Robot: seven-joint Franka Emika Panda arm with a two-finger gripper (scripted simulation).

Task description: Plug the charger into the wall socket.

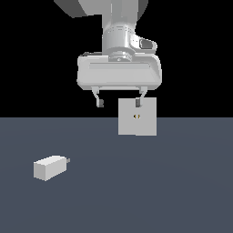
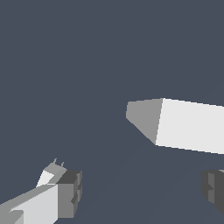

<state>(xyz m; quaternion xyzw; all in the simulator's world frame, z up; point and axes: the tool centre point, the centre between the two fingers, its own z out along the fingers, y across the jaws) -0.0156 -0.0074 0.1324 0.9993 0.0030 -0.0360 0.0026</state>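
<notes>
The charger (image 1: 49,167) is a small off-white block lying on the dark floor at the exterior view's left, its short grey prongs pointing toward that view's right. The wall socket (image 1: 137,117) is a light-grey upright square plate with two tiny brownish holes at its centre. My gripper (image 1: 119,103) hangs above the floor, open and empty, well above and to the right of the charger. One fingertip (image 1: 139,103) overlaps the plate's top edge. In the wrist view the socket (image 2: 188,124) is a large pale slab, and the charger (image 2: 49,173) peeks out beside one finger (image 2: 65,194), partly hidden.
The floor (image 1: 159,191) is a flat dark blue-grey surface with nothing else on it. The background behind the socket is black.
</notes>
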